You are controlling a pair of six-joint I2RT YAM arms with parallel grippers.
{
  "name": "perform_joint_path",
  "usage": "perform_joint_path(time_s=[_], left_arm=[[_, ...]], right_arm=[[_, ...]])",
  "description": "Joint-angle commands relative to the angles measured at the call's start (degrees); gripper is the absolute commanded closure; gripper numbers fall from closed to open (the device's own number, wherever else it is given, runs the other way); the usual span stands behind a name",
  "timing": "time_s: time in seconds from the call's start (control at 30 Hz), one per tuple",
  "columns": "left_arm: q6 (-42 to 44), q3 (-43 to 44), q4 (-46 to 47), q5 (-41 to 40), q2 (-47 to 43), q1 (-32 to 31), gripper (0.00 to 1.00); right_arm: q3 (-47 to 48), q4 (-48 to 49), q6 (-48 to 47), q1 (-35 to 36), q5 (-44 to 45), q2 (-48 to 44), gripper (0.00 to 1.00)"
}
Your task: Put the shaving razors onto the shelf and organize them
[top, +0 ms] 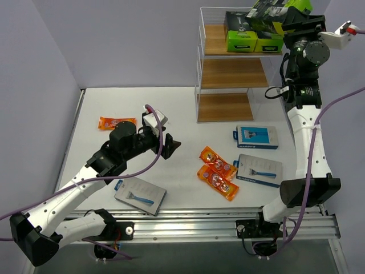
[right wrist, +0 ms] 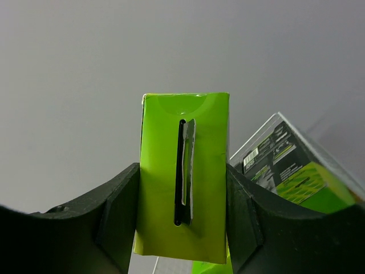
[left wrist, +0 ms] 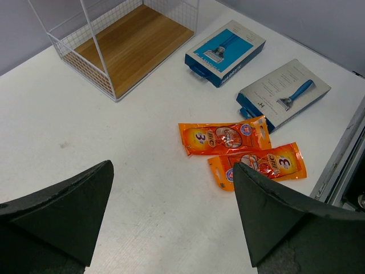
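The white counter carries the shelf at its far side. In front of the shelf lie a blue card and a grey card. Front-left of it are two touching orange packets. Well left of it are a third orange packet and a second grey card.

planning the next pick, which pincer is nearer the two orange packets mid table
Left. The left pincer hovers open just left of the orange packets; the right pincer is far off at the shelf top, shut on a lime-green box.
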Motion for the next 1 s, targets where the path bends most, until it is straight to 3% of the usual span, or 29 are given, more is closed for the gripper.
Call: perform_joint_path(time_s=[0.0, 0.3, 0.63, 0.73, 0.87, 0.97], left_arm=[[1.2, 0.2, 0.5, -0.9, -1.3, -0.6, 0.05], [1.6, 0.1, 0.2, -1.6, -1.4, -1.2, 0.06], [1.7, 0.0, 0.1, -1.8, -0.6, -1.3, 0.06], [1.7, 0.0, -0.1, -2.2, -0.5, -1.3, 0.05], [1.8, 0.1, -0.1, -2.4, -0.5, -1.2, 0.05], [2.0, 0.3, -0.8, -3.7, -0.6, -1.3, 0.05]], right_arm=[[3.7, 13.2, 5.3, 0.3, -3.7, -1.7, 1.0], [-2.9, 14.4, 5.9, 0.2, 1.4, -3.0, 1.0], [-3.1, 12.3, 5.6, 0.2, 4.2, -0.7, 1.0], [-3.2, 11.4, 5.4, 0.3, 3.1, -0.5, 0.88], [-2.7, 8.2, 6.1, 0.2, 1.3, 0.3, 0.78], [1.6, -1.2, 6.3, 0.2, -2.3, 2.9, 0.69]])
